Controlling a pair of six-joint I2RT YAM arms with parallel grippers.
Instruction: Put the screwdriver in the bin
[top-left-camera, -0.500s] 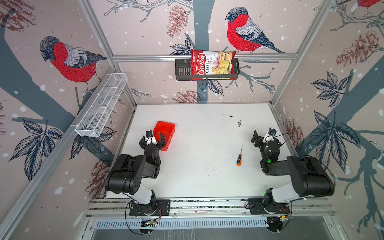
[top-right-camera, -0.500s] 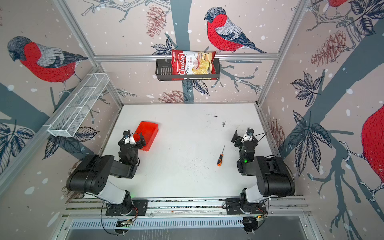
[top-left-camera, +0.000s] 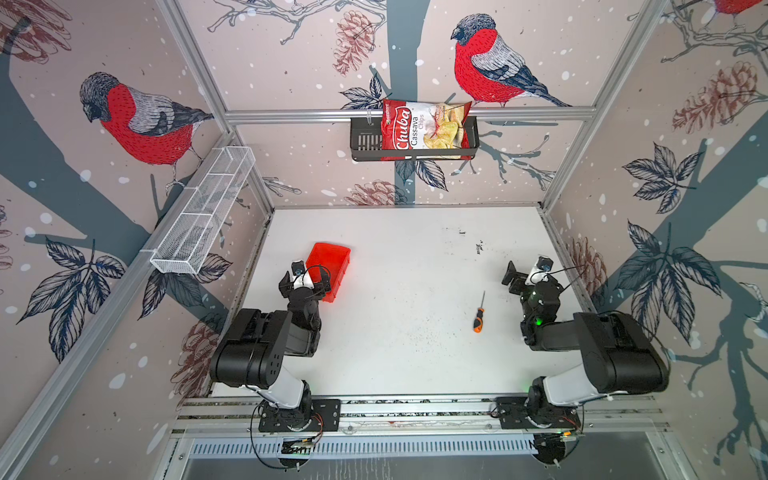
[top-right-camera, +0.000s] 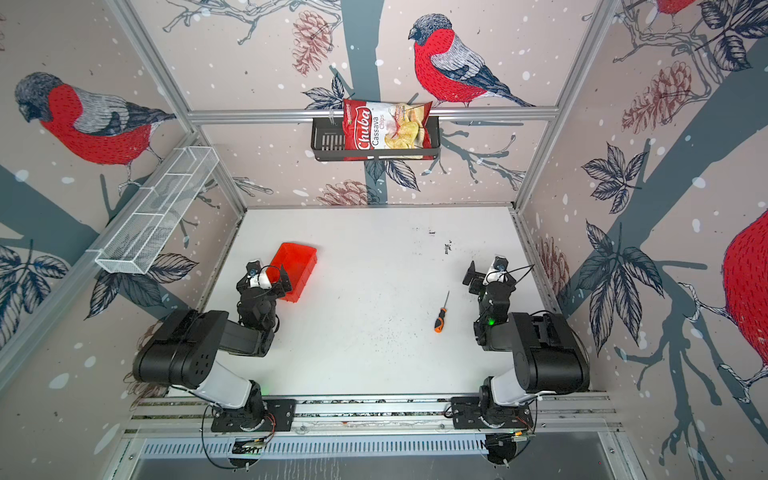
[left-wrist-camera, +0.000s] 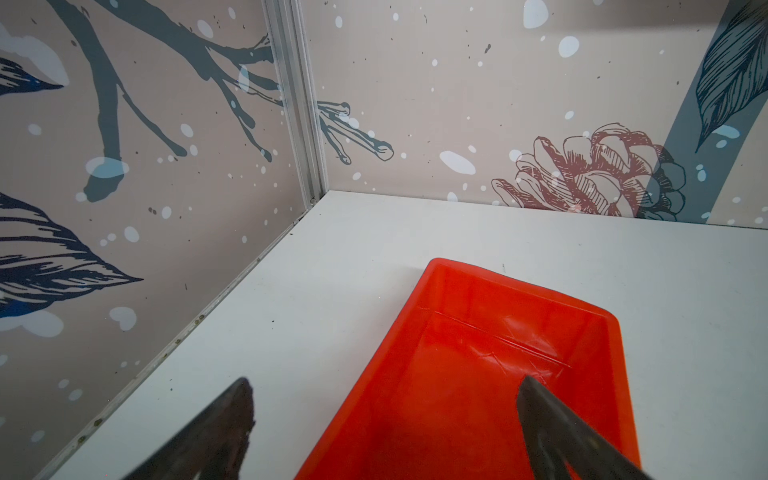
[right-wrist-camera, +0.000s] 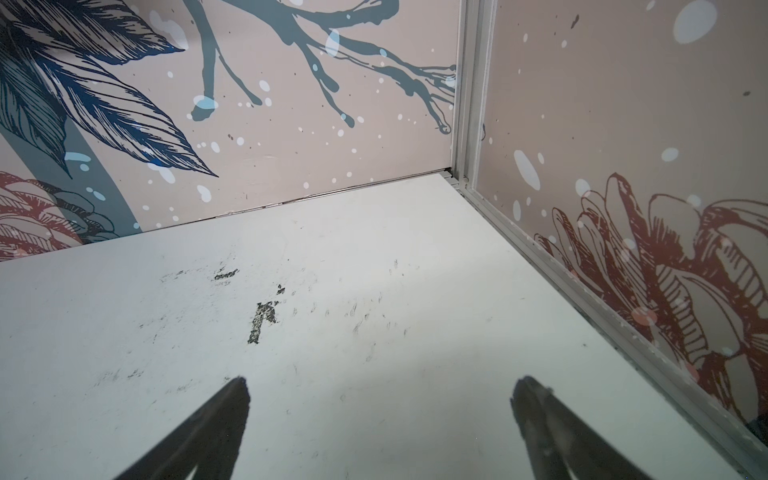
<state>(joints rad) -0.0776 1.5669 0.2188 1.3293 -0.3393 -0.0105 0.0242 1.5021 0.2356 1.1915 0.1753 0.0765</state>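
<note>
Top views both tell me the job is past its first step: the reach for the pick has been made. On the white table (top-left-camera: 395, 257) the red bin (top-left-camera: 332, 262) lies empty just under the left gripper (left-wrist-camera: 384, 384). In the left wrist view one finger hangs over its floor and the other over bare table outside its long wall, jaws spread wide, holding nothing. The right gripper (right-wrist-camera: 382, 381) is likewise spread and empty, with only scuffed table between its jaws. The screwdriver (top-left-camera: 478, 320) lies flat, near those jaws but apart, off their inner side toward the arm's base, outside the right wrist view. I judge the next move calls for closing the left jaws on the bin's long wall. One label reads: "Chuba Cassava Chips" on the bag (top-left-camera: 424, 129) in the black basket (top-left-camera: 365, 141), well beyond both jaws.
</note>
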